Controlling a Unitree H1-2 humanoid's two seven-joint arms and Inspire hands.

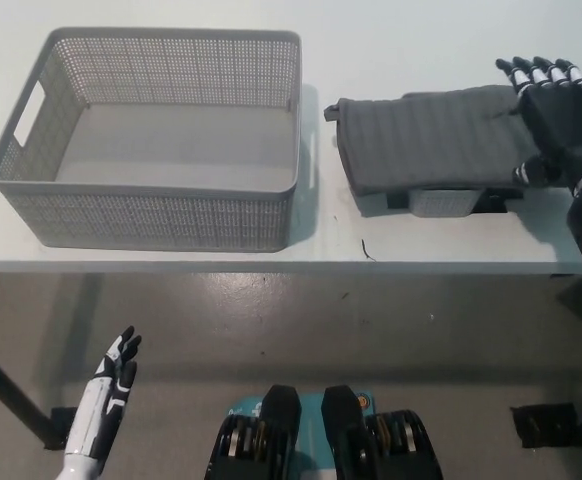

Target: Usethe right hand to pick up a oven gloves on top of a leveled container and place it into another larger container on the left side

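Observation:
A dark grey quilted oven glove (431, 138) lies flat on a low grey container (433, 202) at the table's right. My black right hand (556, 115) rests over the glove's right end, fingers spread and pointing away from me, covering the fingertip part of the glove. The hand is open and holds nothing. A larger grey mesh basket (147, 205) stands empty on the table's left. My white left hand (111, 385) hangs open below the table edge at the lower left.
The white table (391, 35) runs across the upper picture, its front edge just below the basket and the low container. A small dark fleck (367, 250) lies near that edge. Grey floor and a table leg (11, 395) show below.

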